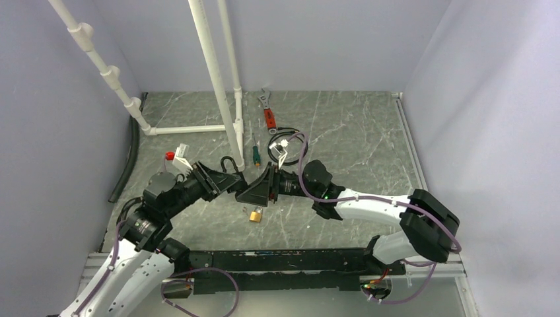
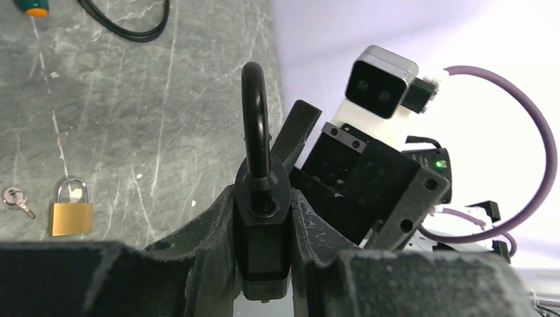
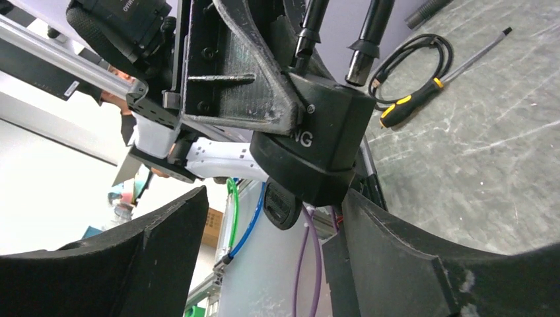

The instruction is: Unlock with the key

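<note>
Beneath black padlock [image 3: 317,142], key [image 3: 282,206] inserted

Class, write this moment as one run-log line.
left gripper: shut on black padlock | key: in padlock base | right gripper: open, straddling key

Key [image 3: 282,206] blade out of sight under the black padlock [image 3: 317,148]; shackle [image 3: 373,26] top beyond frame edge.

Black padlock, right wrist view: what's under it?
The key sits in the underside of the black padlock: only its round black head shows; the blade is covered by the lock body. The right gripper stands open around it.
</note>
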Motion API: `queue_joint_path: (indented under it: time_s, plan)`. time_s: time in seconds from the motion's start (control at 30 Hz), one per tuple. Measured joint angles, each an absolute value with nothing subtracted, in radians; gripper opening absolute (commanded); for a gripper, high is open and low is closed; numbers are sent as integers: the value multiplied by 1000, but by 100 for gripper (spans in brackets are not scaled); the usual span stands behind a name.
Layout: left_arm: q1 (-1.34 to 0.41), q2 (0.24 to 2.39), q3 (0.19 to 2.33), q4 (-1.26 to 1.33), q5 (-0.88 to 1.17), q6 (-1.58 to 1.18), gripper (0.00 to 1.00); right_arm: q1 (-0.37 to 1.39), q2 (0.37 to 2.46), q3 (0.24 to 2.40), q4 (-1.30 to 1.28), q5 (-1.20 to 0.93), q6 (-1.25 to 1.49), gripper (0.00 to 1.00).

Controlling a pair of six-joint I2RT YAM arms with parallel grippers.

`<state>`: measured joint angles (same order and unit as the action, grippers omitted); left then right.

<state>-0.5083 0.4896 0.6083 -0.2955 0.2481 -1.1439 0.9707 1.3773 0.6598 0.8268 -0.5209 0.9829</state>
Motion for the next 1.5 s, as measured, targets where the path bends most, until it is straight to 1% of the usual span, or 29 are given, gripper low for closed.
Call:
queue_joint_path:
  time_s: [0.33,0.5,0.63,0.7,0.77,0.93,1.1,1.13,1.17,1.2,1.27,1.4,1.5]
  plan:
    - [-508,447,597,-252,276,-1138,0,970,1425,704,847,-509,991,66]
    - [-508,433,583,-241,291,-1137,0,970,1444,712,870,-499,1004,65]
    - [-508,421,570,-227,295,-1135,0,968,1457,717,902,-499,1021,61]
    - [-508,416,566,-218,300,-1131,0,967,1461,719,919,-499,1029,55]
    - [-508,416,561,-204,307,-1125,0,966,1464,720,933,-499,1036,47]
    - [-508,411,548,-169,308,-1114,0,962,1483,726,964,-519,1071,22]
    - [-507,409,537,-148,305,-1108,0,958,1493,730,980,-533,1077,6]
    - [-507,409,535,-144,304,-1106,1,957,1493,730,979,-534,1077,5]
    - [-507,409,533,-141,303,-1105,5,956,1493,730,978,-534,1077,3]
    - [-508,409,532,-139,303,-1102,10,956,1493,730,976,-534,1076,0]
    - [-508,408,532,-140,302,-1095,21,956,1493,732,973,-535,1071,0]
    - [-508,400,532,-152,291,-1081,48,957,1492,734,958,-539,1057,0]
    - [-508,396,530,-162,274,-1059,64,958,1488,736,920,-530,1041,0]
